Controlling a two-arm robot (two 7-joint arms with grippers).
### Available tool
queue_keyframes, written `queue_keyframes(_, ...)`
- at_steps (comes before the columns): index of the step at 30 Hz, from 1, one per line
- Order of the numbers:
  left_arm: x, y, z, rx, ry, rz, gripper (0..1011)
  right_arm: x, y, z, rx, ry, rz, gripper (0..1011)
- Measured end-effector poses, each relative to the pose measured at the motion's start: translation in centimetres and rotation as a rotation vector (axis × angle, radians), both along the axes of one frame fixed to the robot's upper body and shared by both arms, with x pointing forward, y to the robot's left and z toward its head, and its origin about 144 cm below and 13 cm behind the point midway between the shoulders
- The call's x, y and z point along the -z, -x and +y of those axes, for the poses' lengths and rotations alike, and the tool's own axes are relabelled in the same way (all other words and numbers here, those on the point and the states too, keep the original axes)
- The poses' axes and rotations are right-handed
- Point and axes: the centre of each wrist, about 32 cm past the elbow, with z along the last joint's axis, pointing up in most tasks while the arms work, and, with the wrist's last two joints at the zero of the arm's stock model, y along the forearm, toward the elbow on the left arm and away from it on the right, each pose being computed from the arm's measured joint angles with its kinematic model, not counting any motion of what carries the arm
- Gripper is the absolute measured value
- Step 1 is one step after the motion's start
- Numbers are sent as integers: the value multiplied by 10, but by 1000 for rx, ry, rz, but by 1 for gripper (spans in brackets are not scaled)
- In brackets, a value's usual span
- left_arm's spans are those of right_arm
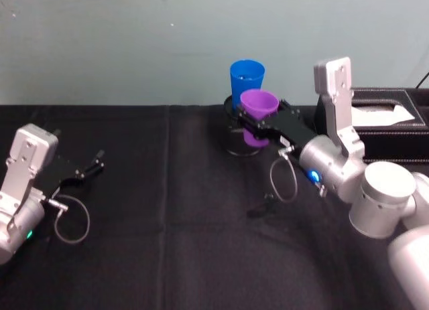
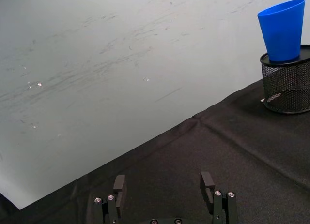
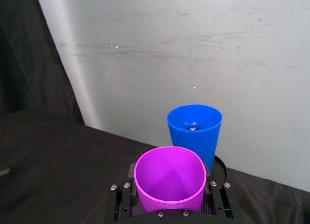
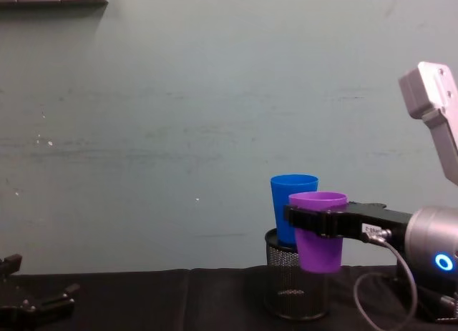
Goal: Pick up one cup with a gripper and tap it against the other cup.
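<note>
We see the right gripper (image 1: 259,127) pinching the purple cup (image 1: 259,102) upright above the table (image 1: 167,209). It is just in front of the blue cup (image 1: 247,75), which stands on a black wire-mesh pen holder (image 4: 285,294). The purple cup hides the blue cup's lower part, so we cannot tell whether they touch. The left gripper (image 1: 90,168) sits low at the table's left, jaws spread, empty.
</note>
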Motion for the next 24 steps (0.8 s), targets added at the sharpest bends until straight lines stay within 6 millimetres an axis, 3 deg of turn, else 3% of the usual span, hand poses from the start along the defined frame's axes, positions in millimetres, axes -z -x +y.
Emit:
queue_keyframes(8, 0, 0, 0, 0, 0, 0, 1000, -3, -16, 5, 12, -8, 4, 729)
queue_keyframes(24, 0, 0, 0, 0, 0, 0, 1000, -3, -27, 5, 30, -24, 19, 729)
